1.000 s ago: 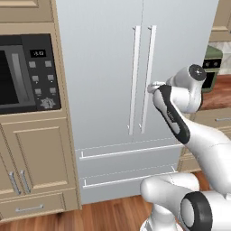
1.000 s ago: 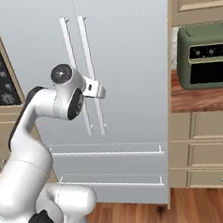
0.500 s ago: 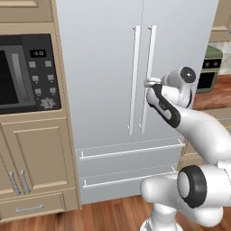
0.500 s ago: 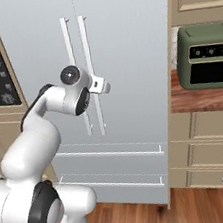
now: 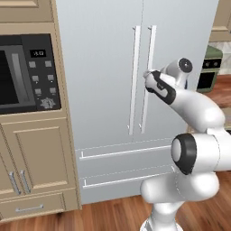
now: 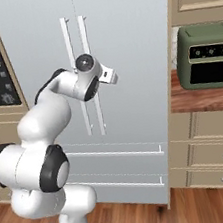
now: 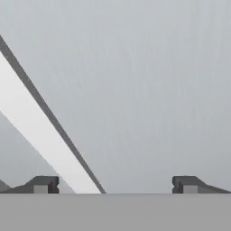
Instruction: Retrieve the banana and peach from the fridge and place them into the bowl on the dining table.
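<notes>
White arm with dark joints, rising from the base, bent at the elbow and reaching forward at mid height. Wrist turned so the hand points straight ahead. Pincer point(image 5: 148, 77) at the far end of the forearm, small and partly hidden by the wrist from the left side. Two dark fingertips point(image 7: 43, 184) set wide apart in the hand camera, nothing held between them.
</notes>
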